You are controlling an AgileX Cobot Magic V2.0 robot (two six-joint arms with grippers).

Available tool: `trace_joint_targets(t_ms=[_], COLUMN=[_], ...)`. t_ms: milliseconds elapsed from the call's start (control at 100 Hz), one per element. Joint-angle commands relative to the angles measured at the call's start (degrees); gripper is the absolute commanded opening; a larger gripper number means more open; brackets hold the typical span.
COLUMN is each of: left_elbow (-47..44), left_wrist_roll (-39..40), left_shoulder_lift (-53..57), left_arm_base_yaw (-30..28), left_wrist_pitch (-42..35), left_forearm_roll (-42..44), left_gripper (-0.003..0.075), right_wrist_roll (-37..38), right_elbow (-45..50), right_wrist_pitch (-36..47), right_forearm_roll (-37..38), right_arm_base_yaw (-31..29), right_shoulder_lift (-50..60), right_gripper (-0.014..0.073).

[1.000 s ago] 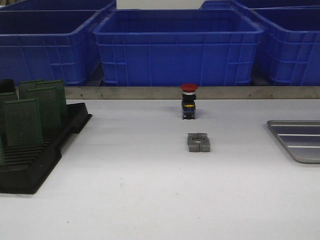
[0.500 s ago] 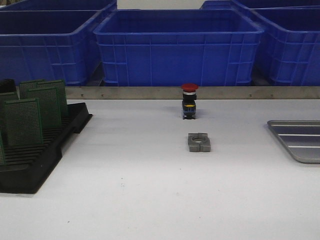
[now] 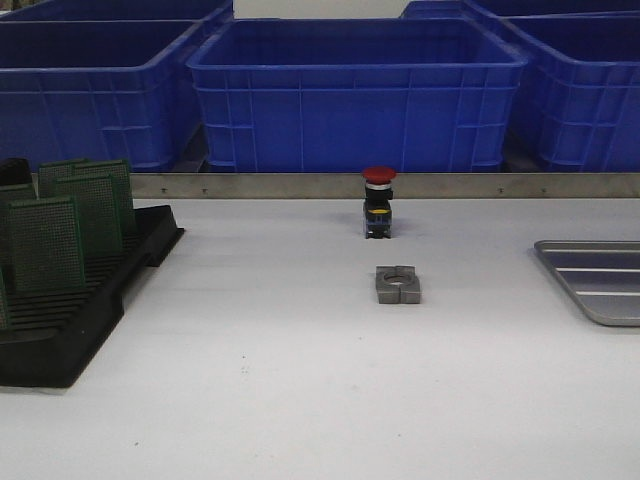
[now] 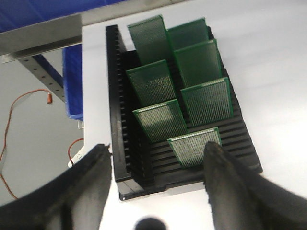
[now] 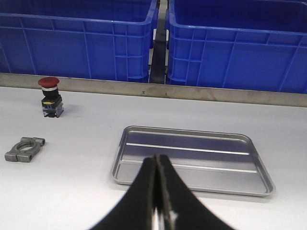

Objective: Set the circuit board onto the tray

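Item, rack point(image 4: 144, 158): black, slotted, at the left of the white surface point(image 3: 300, 380), carrying green circuit boards point(image 4: 201, 100) upright in its slots; I count seven from the left wrist camera. None lifted.

Item, left end effector point(image 4: 156, 179): fingers point(image 4: 225, 187) spread wide, poised above the near end of the rack, the nearest board point(image 4: 194, 146) still below and beyond them, untouched. Nothing held.

Item, right end effector point(image 5: 158, 196): fingers pressed together, empty, hanging just short of the tray point(image 5: 192, 160).

Item, tray point(image 3: 600, 285): grey metal, ridged, bare, at the far right of the surface, well apart from the rack.

Item, strays: a red-capped push button point(image 3: 378, 203) and a grey metal clamp block point(image 3: 398, 284) mid-surface, between rack and tray; blue bins point(image 3: 355, 95) behind.

Change over the last second: in the front camera nothing has moved and neither arm has entered that view.

Reading: I judge the task barely begun, with the left arm lining up on its first pick. Next call is a straight descent onto one board's top edge, keeping clear of its neighbours
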State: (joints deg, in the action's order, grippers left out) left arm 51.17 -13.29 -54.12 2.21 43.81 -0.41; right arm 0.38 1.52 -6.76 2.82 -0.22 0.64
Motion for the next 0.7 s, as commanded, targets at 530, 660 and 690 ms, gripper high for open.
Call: trace_joint_targets(t_ms=[530,660,690], left_elbow=[10.8,10.8,10.8], left_wrist_roll=[-70.9,-74.5,-74.5], left_shoulder_lift=[-29.2,-31.6,-32.0], left_arm_base_yaw=[0.2,0.2,0.2], left_wrist_pitch=[12.1,10.5,9.8], left_forearm_roll=[-17.7,-17.4,-17.4], left_gripper=[0.0345,0.0344,0.0344], right_wrist_roll=[-0.4,-0.4,-0.4], right_elbow=[-0.7,-0.7,-0.7], right_wrist_pitch=[4.3,4.3,4.3], right_forearm_roll=[0.5,0.5,0.5], right_arm_base_yaw=[0.0,0.0,0.0], right_shoulder_lift=[1.5,1.5,1.5], right_gripper=[-0.0061,-0.0061,-0.0061])
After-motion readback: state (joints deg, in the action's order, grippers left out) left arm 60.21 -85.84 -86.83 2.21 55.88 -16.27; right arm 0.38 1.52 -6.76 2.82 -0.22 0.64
